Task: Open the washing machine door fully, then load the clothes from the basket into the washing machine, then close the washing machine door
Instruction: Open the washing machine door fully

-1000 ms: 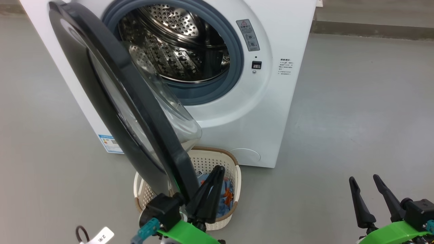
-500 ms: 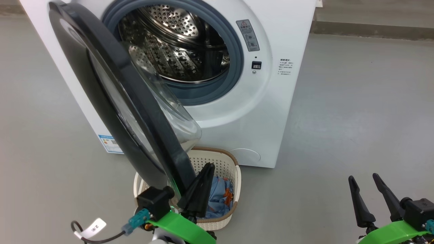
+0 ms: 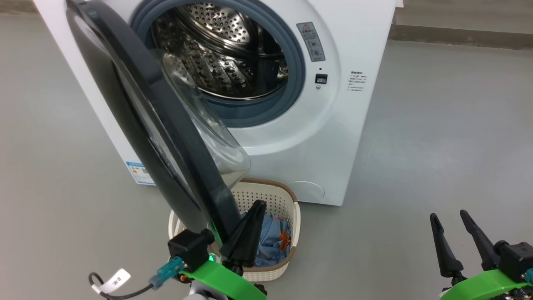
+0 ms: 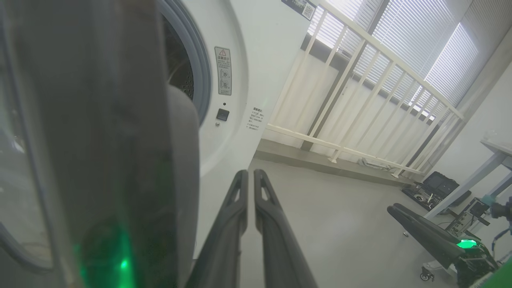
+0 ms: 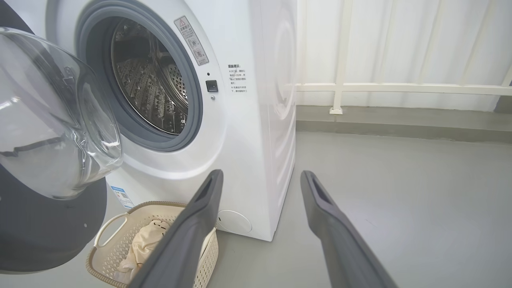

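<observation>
Head view: left end effector (image 3: 259,205), fingers together, is drawn nearer beside the door (image 3: 137,100); right end effector (image 3: 448,214) is held apart; full opening is judged unfinished.

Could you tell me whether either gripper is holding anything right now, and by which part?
Nothing is held: the left gripper is shut, empty, beside the door edge; the right gripper is open and empty.

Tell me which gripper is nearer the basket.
Left. The left gripper, shut, is just above the basket, beside the door's lower edge. The right gripper, open, stands far off to the basket's right, above the floor.
</observation>
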Available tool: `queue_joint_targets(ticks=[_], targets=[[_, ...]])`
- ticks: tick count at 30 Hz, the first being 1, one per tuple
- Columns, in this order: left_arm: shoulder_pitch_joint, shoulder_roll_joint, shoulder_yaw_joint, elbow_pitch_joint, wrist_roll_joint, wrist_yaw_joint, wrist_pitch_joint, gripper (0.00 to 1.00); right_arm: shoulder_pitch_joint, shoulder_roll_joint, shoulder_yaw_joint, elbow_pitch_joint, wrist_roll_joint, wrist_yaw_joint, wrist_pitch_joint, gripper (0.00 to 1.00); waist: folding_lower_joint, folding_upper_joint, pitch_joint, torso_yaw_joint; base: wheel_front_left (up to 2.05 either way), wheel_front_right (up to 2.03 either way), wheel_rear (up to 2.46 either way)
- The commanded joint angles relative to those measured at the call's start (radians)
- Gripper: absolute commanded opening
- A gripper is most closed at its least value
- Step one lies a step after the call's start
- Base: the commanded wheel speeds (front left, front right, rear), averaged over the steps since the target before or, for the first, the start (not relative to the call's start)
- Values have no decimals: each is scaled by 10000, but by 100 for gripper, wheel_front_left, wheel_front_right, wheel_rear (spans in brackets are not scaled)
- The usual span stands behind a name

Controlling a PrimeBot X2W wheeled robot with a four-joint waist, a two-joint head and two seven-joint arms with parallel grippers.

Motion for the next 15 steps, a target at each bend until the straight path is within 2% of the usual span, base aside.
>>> queue_joint_targets(ticks=[1,15], targets=[[-364,288,695,-42,18,152,-137,0,-45,-279,87,-269,-106,56,-122,100,0,-1,23,96,0,0,0],[-19,472,768,-300,10,311,-122,0,-119,-371,93,-274,-141,56,-122,100,0,-1,68,954,0,0,0]])
